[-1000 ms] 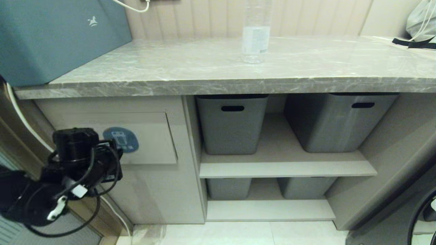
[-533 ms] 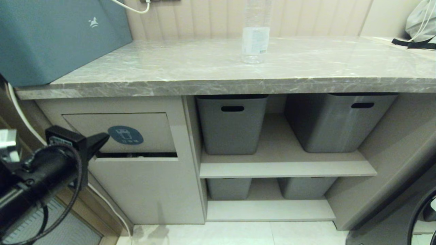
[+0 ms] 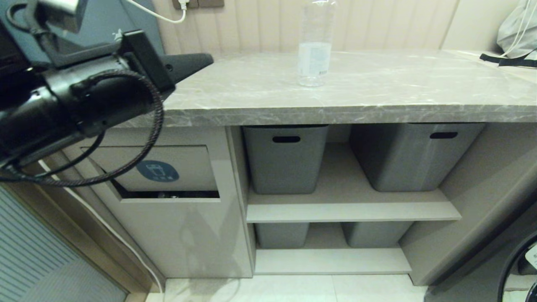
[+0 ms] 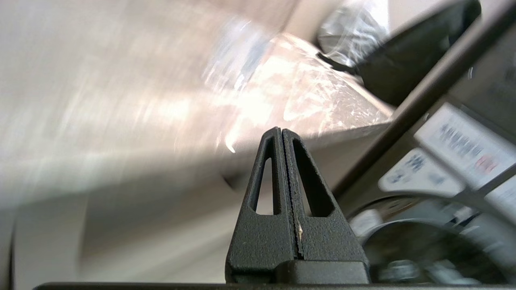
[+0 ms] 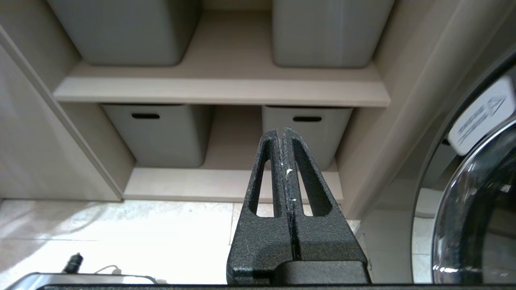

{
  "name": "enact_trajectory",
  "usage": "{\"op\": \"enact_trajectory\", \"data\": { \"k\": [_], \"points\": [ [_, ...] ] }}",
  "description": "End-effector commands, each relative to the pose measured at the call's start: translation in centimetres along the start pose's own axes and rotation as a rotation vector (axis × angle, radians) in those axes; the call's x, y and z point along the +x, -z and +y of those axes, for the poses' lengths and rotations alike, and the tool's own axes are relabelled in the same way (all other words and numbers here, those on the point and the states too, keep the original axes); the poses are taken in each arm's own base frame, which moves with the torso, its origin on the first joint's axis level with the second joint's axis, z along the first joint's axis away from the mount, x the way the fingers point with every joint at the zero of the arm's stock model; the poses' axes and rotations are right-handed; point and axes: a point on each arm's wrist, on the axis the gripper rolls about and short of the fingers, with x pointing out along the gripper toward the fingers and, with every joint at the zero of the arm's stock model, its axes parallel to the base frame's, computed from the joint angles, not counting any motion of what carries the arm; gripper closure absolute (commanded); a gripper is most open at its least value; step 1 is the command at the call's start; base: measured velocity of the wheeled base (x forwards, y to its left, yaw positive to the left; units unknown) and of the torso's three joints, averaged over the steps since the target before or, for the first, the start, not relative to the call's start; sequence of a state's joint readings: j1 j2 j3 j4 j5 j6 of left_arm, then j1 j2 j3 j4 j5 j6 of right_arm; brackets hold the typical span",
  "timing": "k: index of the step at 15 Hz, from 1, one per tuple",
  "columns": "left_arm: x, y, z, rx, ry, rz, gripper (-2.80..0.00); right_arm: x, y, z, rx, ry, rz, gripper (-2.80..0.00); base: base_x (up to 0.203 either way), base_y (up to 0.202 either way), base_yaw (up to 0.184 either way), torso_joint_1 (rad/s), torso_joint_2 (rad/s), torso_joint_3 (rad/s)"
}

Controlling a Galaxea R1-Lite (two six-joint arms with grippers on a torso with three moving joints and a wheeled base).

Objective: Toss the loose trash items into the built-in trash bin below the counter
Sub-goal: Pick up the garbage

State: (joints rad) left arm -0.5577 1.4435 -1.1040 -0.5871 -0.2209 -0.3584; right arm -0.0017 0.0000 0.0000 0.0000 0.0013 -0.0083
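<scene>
- Marble-patterned counter (image 3: 377,90) runs the width of the head view, with a ribbed beige wall behind and a thick front edge above the cabinetry.
- One clear plastic bottle (image 3: 312,46) stands upright on the counter, long axis vertical, cap end at the frame's top edge, about midway between the wall and the front edge and about mid-length of the slab.
- Left gripper (image 3: 205,61) is level over the counter's left end, tip pointing toward the bottle, fingers pressed together and empty; the left wrist view (image 4: 281,135) confirms no gap between them.
- Bottle lies well apart from that tip, to its right, with bare counter between them.
- Trash bin (image 3: 168,167) sits below the counter at left; its flap with the blue oval sticker (image 3: 157,171) is tilted inward, leaving a dark slot along its lower edge.
- Grey storage boxes (image 3: 285,157) fill the open shelves to the right of the bin.
- Right gripper (image 5: 284,135) hangs low near the floor, facing the lower shelf, fingers clenched on nothing.
- Grey bag (image 3: 518,29) rests at the counter's far right end, well clear of the bottle.
</scene>
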Motion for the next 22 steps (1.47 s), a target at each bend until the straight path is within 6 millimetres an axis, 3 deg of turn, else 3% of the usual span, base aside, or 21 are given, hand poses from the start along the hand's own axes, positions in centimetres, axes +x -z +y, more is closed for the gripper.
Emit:
{"op": "enact_trajectory", "data": {
  "k": [1,3,5,9,12,13,17,22],
  "points": [
    [4.5,1.8,0.7,0.102,0.027,0.042,0.00,0.0,0.0,0.0,0.004,0.001,0.000,0.00,0.000,0.000,0.000,0.137,-0.40,-0.251],
    [8.4,1.7,0.5,0.198,0.071,0.004,0.00,0.0,0.0,0.0,0.002,0.001,0.000,0.00,0.000,0.000,0.000,0.166,-0.44,-0.281],
    [11.2,2.9,0.0,0.282,0.108,0.007,0.00,0.0,0.0,0.0,0.002,0.001,0.000,0.00,0.000,0.000,0.000,0.180,-0.46,-0.285],
    [13.3,5.8,-0.5,0.368,0.142,0.056,0.00,0.0,0.0,0.0,0.005,0.001,0.000,0.00,0.000,0.000,0.000,0.200,-0.48,-0.284],
    [13.8,5.8,-0.4,0.390,0.103,0.043,0.00,0.0,0.0,0.0,0.005,0.001,0.000,0.00,0.000,0.000,0.000,0.167,-0.39,-0.222],
    [13.9,6.1,-0.2,0.399,0.084,0.047,-2.80,0.0,0.0,0.0,0.005,0.001,0.000,0.00,0.000,0.000,0.000,0.061,-0.13,-0.070],
    [15.1,6.6,0.1,0.401,0.067,0.036,-2.80,0.0,0.0,0.0,0.005,0.001,0.000,0.00,0.000,0.000,0.000,0.014,-0.03,-0.016],
    [18.9,8.0,1.5,0.406,0.020,-0.021,-2.80,0.0,0.0,0.0,0.005,0.001,0.000,0.00,0.000,0.000,0.000,0.000,0.00,0.000]
  ]
}}
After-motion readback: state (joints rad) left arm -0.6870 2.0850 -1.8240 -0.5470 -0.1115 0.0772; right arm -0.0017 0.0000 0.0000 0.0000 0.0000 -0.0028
